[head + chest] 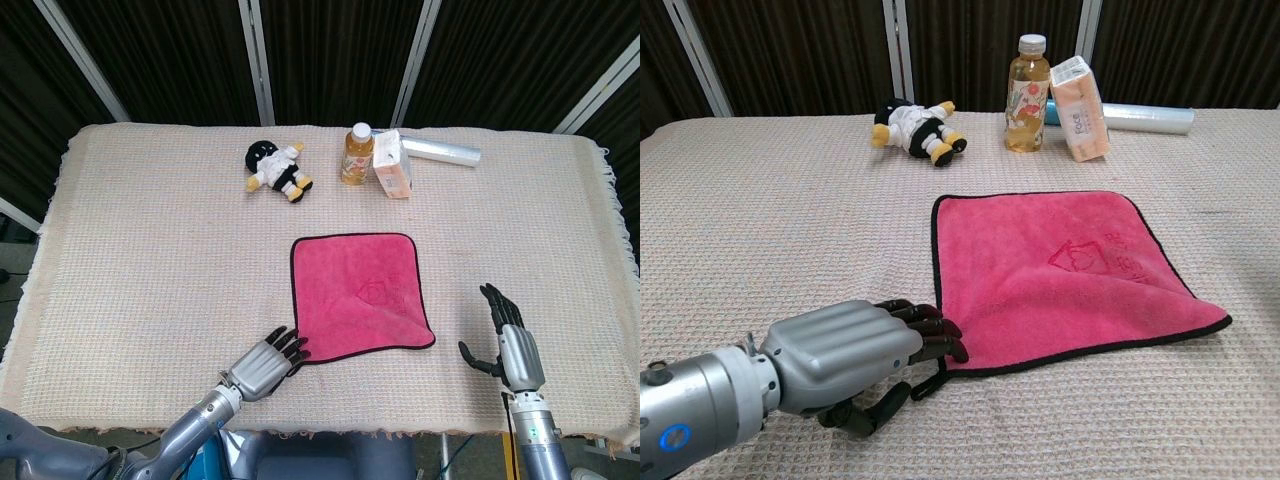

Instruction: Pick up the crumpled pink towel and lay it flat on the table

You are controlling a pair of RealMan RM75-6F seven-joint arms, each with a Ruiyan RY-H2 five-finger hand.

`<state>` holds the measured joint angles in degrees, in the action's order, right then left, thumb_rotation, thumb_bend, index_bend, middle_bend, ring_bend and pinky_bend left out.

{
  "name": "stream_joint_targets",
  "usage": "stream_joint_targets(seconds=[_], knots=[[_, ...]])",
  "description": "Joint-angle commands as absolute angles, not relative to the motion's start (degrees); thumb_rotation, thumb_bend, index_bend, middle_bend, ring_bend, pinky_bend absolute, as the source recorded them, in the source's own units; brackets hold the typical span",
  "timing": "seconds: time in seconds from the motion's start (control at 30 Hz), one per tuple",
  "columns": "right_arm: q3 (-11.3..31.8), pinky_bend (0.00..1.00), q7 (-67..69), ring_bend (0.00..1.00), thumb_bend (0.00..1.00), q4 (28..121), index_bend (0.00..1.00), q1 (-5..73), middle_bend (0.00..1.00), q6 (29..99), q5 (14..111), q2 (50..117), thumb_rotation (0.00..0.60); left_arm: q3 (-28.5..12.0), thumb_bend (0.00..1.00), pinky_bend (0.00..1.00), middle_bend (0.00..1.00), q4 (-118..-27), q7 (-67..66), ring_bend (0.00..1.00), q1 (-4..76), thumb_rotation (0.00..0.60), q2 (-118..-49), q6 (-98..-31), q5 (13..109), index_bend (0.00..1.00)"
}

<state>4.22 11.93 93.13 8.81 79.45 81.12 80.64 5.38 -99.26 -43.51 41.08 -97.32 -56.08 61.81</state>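
Pink towel (362, 295): lying spread near the front middle of the bench (140, 250), almost flat; its right edge is rippling up slightly, likely needing a last smoothing.
Left hand (264, 361): resting at the towel's near-left corner, fingertips touching the black hem. Fingers are curling in; whether they are pinching the corner or its loop I cannot tell.
Right hand (508, 342): hovering off the towel's right side, well apart from it, fingers spread and holding nothing, seemingly waiting clear.
Back row: stuffed doll (277, 169), juice bottle (357, 154), tissue pack (391, 165) and plastic roll (442, 151) are sitting well beyond the towel, out of the working area.
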Motion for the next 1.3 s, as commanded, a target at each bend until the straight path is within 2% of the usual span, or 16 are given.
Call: stream_joint_targets(seconds=[0.03,0.27,0.63,0.73,0.83,0.97,1.03,1.17,1.3], knots=[[4.2,0.00,11.9,0.00,0.32,93.0,0.00,8.7,0.00,79.3,81.2,80.7,0.600,7.5,0.75,0.00,0.07,-99.4,-41.0,0.00,39.8,0.600,-95.6,-56.2,64.5,0.15],[4.2,0.00,11.9,0.00,0.32,92.9,0.00,8.6,0.00,79.3,81.5,80.9,0.600,9.5,0.75,0.00,0.07,-99.5,-37.1,0.00,38.2,0.600,-92.8,-56.8,68.9,0.15],[4.4,0.00,11.7,0.00,0.32,93.0,0.00,8.4,0.00,79.3,81.5,81.0,0.600,9.7,0.73,0.00,0.07,-99.9,-34.5,0.00,37.0,0.600,-90.5,-56.7,71.7,0.15],[4.4,0.00,11.7,0.00,0.32,92.9,0.00,8.4,0.00,79.2,81.5,81.0,0.600,9.2,0.63,0.00,0.05,-100.1,-32.9,0.00,36.5,0.600,-90.5,-57.4,72.8,0.14],[4.4,0.00,11.9,0.00,0.32,92.9,0.00,8.4,0.00,79.2,81.7,81.0,0.600,8.4,0.44,0.00,0.03,-100.0,-29.3,0.00,35.5,0.600,-90.6,-59.7,76.1,0.12],[4.5,0.00,12.1,0.00,0.32,92.6,0.00,8.4,0.00,79.2,81.9,81.0,0.600,6.4,0.25,0.00,0.03,-99.3,-23.3,0.00,33.3,0.600,-90.9,-66.0,81.8,0.10],[4.6,0.00,12.2,0.00,0.32,92.5,0.00,8.5,0.00,79.1,81.9,80.9,0.600,5.1,0.21,0.00,0.03,-98.7,-20.3,0.00,32.2,0.600,-91.1,-69.7,84.5,0.09],[4.7,0.00,12.4,0.00,0.32,92.0,0.00,8.7,0.00,78.9,82.2,80.8,0.600,3.3,0.19,0.00,0.03,-98.5,-15.5,0.00,30.1,0.600,-90.4,-75.7,88.3,0.09],[4.1,0.00,12.0,0.00,0.32,90.6,0.00,9.3,0.00,77.9,83.3,80.2,0.600,3.8,0.19,0.00,0.03,-99.0,-14.8,0.00,27.0,0.600,-86.8,-80.7,90.6,0.09]])
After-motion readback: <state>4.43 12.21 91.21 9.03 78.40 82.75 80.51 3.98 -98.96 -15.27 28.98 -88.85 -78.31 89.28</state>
